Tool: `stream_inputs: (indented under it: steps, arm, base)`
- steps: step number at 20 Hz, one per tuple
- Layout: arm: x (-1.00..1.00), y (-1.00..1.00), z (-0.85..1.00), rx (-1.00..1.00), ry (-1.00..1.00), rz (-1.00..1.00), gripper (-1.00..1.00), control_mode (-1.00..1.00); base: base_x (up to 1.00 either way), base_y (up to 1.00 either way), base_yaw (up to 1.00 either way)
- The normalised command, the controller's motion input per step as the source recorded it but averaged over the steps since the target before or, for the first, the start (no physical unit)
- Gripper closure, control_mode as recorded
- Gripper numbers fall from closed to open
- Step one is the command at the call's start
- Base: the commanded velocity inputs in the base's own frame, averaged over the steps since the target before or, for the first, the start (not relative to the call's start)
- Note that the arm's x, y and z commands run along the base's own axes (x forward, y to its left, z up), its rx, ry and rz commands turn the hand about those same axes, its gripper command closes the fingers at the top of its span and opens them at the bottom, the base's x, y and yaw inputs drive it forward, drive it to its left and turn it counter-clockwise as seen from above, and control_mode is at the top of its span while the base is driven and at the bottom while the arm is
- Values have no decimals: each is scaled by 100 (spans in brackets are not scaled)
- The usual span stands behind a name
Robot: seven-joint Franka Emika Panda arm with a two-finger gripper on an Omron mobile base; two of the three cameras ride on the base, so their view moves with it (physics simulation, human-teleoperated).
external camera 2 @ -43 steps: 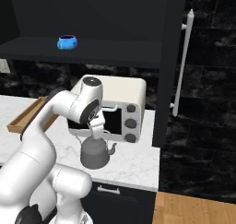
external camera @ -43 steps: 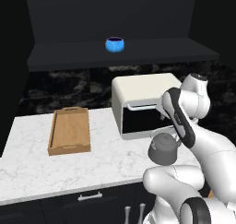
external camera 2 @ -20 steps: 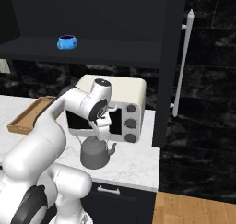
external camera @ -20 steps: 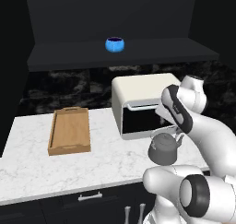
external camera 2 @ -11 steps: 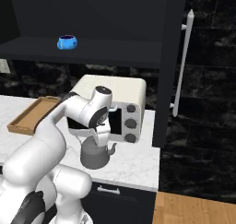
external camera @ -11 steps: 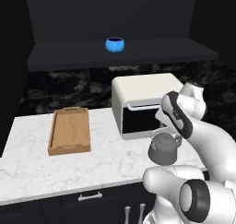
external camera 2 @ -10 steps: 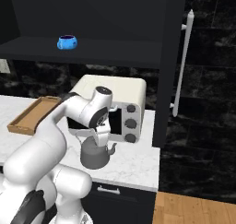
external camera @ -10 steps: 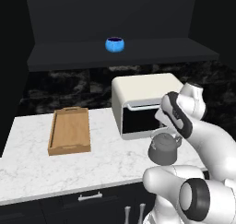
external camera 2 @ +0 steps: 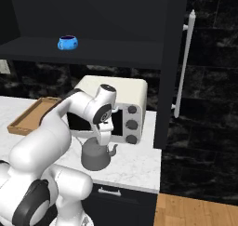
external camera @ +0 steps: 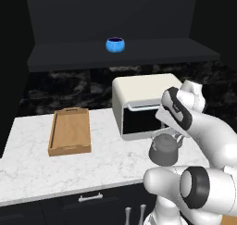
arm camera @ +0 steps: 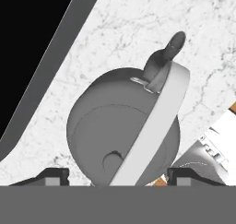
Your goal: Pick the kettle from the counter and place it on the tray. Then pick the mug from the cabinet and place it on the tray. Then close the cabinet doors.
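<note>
The dark-grey kettle (external camera: 164,151) (external camera 2: 95,156) (arm camera: 120,126) stands on the white marble counter (external camera: 102,159), in front of the oven. My gripper (arm camera: 117,174) (external camera 2: 103,143) hangs just over it, open, one fingertip on each side of the arched handle and clear of it. At the counter's left end lies the wooden tray (external camera: 54,131) (external camera 2: 28,118) with nothing on it. The blue mug (external camera: 115,44) (external camera 2: 68,43) sits on the dark shelf of the open cabinet (external camera: 69,55). A black cabinet door with a long silver handle (external camera 2: 185,62) stands open at the right.
A cream toaster oven (external camera: 139,96) (external camera 2: 125,99) with a dark glass door stands right behind the kettle, close to my hand. Dark drawers with silver handles (external camera: 90,198) run under the counter. A wooden floor (external camera 2: 195,211) shows to the right.
My hand has come down a little onto the kettle's handle. The kettle, tray and mug have not moved.
</note>
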Motion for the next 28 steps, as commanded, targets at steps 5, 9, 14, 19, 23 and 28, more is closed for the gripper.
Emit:
stream_inputs:
  steps: [5, 9, 14, 19, 23, 28]
  arm:
    - [-9, 0, -26, 0, 3, 0, 100, -100]
    - [-9, 4, -13, 0, 1, 0, 100, -100]
    - [-11, 20, 7, 0, 0, -4, 100, -100]
    - [-16, 17, 41, 0, 0, -10, 100, -100]
    - [-9, 34, 54, 0, 0, -6, 100, -100]
    - [-10, 62, 30, 0, 0, -7, 100, -100]
  base:
    - [0, 0, 0]
    - [0, 0, 0]
    - [0, 0, 0]
    - [0, 0, 0]
    - [0, 0, 0]
    - [0, 0, 0]
